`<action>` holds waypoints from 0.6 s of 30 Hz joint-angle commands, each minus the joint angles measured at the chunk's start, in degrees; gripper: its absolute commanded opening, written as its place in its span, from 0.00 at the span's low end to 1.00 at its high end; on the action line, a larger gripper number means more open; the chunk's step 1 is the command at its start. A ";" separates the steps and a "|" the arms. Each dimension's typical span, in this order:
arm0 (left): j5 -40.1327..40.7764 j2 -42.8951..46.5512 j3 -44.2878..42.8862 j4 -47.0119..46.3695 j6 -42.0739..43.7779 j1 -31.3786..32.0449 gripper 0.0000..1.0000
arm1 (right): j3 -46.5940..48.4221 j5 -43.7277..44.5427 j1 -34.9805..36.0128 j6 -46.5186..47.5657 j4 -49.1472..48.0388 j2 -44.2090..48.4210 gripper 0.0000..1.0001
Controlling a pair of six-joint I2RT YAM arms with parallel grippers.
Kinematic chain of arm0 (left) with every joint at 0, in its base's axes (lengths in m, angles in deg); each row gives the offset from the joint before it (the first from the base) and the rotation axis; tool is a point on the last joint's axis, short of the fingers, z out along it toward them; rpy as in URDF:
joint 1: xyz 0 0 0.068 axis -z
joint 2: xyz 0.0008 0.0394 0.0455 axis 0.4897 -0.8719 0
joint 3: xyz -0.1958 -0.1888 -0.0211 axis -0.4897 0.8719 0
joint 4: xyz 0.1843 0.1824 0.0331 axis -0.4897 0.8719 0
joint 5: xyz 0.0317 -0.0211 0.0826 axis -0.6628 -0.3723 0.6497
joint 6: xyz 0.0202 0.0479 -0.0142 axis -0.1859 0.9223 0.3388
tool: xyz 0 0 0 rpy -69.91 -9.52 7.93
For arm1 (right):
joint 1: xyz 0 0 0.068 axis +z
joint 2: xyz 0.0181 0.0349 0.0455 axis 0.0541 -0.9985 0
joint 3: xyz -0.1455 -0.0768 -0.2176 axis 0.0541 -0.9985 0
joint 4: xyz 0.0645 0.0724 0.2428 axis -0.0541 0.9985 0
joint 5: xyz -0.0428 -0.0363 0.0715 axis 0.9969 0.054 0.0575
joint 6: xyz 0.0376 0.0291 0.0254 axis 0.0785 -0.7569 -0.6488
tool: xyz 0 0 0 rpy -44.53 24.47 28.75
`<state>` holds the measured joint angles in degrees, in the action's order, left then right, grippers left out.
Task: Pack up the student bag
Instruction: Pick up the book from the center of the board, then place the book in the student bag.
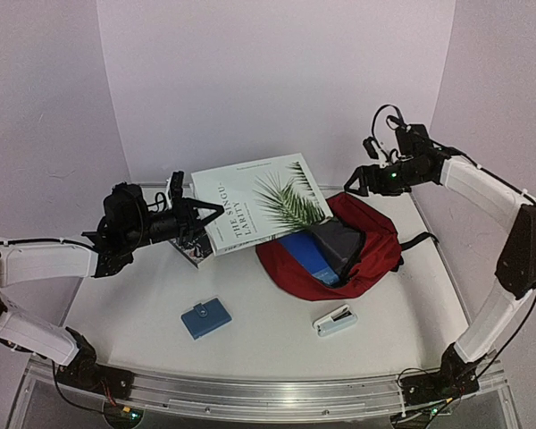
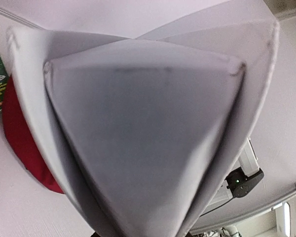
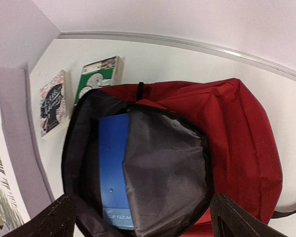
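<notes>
The dark red student bag point(image 1: 375, 239) lies open at the table's right middle, mouth facing left, with a blue file point(image 1: 305, 255) inside beside the grey lining point(image 1: 338, 241). My left gripper point(image 1: 210, 214) is shut on the left edge of a large white book with a palm leaf point(image 1: 261, 204), holding it in the air just left of the bag. That book point(image 2: 148, 133) fills the left wrist view and hides the fingers. My right gripper point(image 1: 355, 181) hovers open and empty above the bag's back edge. The right wrist view looks into the bag point(image 3: 237, 128) at the file point(image 3: 113, 168).
A blue wallet point(image 1: 205, 318) and a white stapler point(image 1: 335, 320) lie near the front. Two small books point(image 3: 52, 103) point(image 3: 96, 76) lie on the table behind the raised book, left of the bag. The table's rim point(image 1: 250, 386) runs along the front.
</notes>
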<state>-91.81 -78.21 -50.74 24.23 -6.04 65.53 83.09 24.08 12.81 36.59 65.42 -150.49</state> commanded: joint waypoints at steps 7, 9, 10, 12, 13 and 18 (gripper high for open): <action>6.10 0.24 5.50 -0.96 -6.52 -0.52 0.13 | 6.55 19.23 11.45 10.13 2.15 -12.22 0.82; 6.63 0.08 6.91 -1.34 -7.74 -0.52 0.12 | 7.35 21.62 13.06 11.04 2.15 -14.64 0.81; 7.05 0.17 7.60 -1.29 -8.16 -0.52 0.12 | 7.68 22.56 13.65 11.29 2.11 -15.82 0.81; 7.65 0.48 8.74 -1.00 -8.78 -0.52 0.12 | 8.60 24.24 14.63 11.71 2.07 -18.17 0.79; 7.82 0.67 9.29 -0.76 -8.86 -0.52 0.12 | 9.01 25.10 15.02 12.14 2.08 -19.66 0.78; 8.10 1.82 11.12 0.44 -9.37 -0.52 0.11 | 10.35 29.56 16.47 14.00 1.90 -24.69 0.75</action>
<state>-84.65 -78.46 -40.40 26.72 -14.26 65.22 90.62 47.41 28.86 48.44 67.08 -171.88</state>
